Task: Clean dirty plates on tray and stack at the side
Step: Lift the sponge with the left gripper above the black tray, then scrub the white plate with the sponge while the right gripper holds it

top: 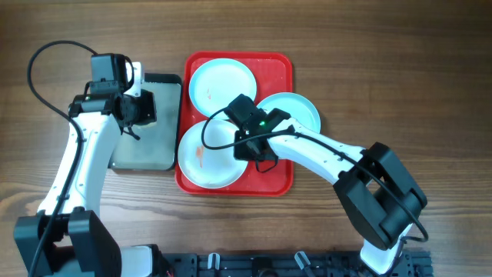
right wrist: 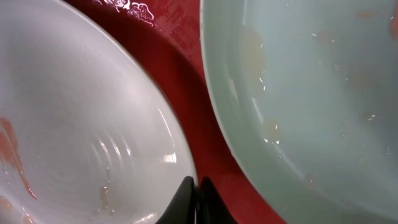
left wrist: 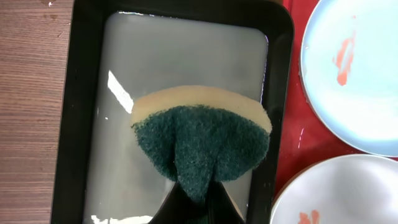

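- Three plates were on the tray [top: 277, 181]. The near plate [top: 207, 158], smeared red, lay at its near-left corner and reached the left rim.
- Bare red floor lay open at the near-right corner.
- The right gripper [right wrist: 196, 196], fingers clenched on the near plate's right rim, hung over the narrow red strip between the near plate and the right plate [top: 296, 111]. Whether it touched the floor could not be told.
- The right plate overhung the right rim onto the table [top: 384, 61].
- A grey tray [top: 146, 150] of water sat just beside the red tray's left rim.
- The left gripper [left wrist: 196, 199] pinched a sponge [left wrist: 205, 143], green side up, over the water and inside the grey rim.
- The far plate [top: 223, 83] filled the far-left corner, with bare floor to its right.
- Open wood lay beyond the far rim and to both sides.
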